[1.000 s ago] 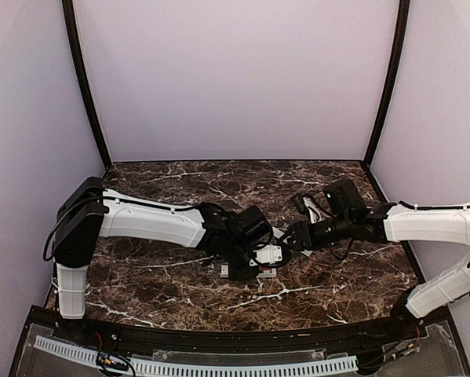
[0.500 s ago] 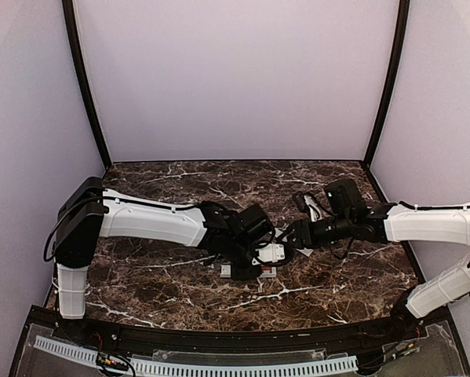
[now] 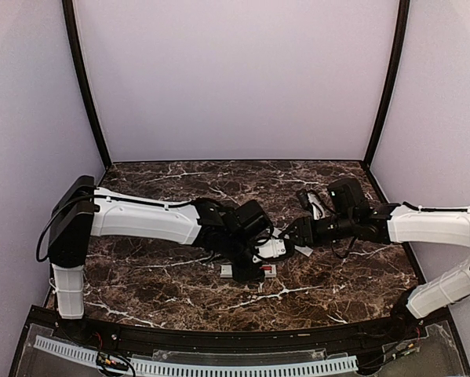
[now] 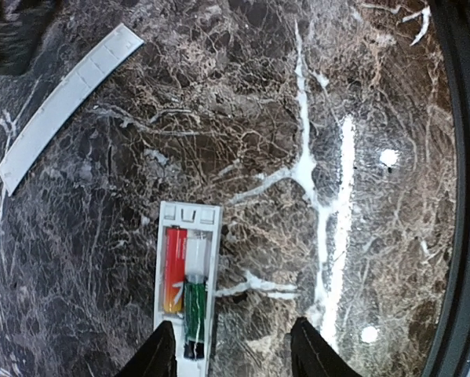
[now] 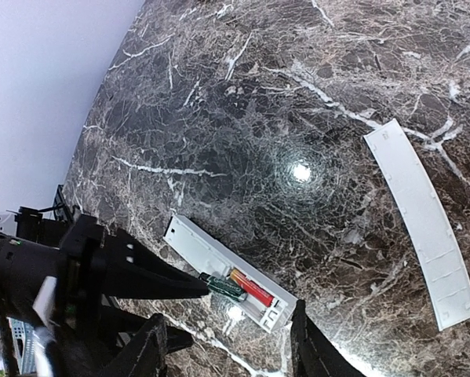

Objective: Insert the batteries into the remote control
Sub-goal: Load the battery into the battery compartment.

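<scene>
both my jaws gape empty; red battery (image 4: pixel 174 267) sits in the remote control (image 4: pixel 189 213), green-ended battery (image 4: pixel 193 310) looks half-seated, cover strip (image 4: pixel 62 102) off.

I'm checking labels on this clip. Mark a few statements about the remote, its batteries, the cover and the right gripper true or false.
1. The battery compartment of the remote control is uncovered. True.
2. Both cells in it are red. False: a red battery lies beside a green battery.
3. The cover strip lies on top of the remote control. False: it lies apart from it on the marble table.
4. The right gripper is open and holds nothing. True.
</scene>
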Controlling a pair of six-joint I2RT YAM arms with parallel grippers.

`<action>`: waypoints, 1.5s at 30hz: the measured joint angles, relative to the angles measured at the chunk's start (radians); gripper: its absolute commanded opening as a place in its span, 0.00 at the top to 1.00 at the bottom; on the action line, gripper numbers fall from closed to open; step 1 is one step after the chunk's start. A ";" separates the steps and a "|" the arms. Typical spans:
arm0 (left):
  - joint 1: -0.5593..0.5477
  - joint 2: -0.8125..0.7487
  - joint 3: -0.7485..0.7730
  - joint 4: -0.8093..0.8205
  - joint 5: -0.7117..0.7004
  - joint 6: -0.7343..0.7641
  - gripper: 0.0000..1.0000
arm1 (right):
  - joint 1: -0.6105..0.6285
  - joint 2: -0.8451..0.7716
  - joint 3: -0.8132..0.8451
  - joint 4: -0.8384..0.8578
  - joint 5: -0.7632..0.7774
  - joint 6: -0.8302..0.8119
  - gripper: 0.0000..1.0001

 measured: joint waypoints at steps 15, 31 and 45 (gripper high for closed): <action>0.084 -0.386 -0.415 0.357 0.039 -0.616 0.56 | 0.005 0.104 -0.004 -0.039 -0.003 0.066 0.59; 0.083 -0.264 -0.451 0.459 0.064 -0.903 0.61 | 0.038 0.222 -0.048 0.080 -0.051 0.142 0.64; 0.058 -0.193 -0.426 0.483 0.057 -1.023 0.65 | 0.039 0.246 -0.061 0.092 -0.089 0.133 0.65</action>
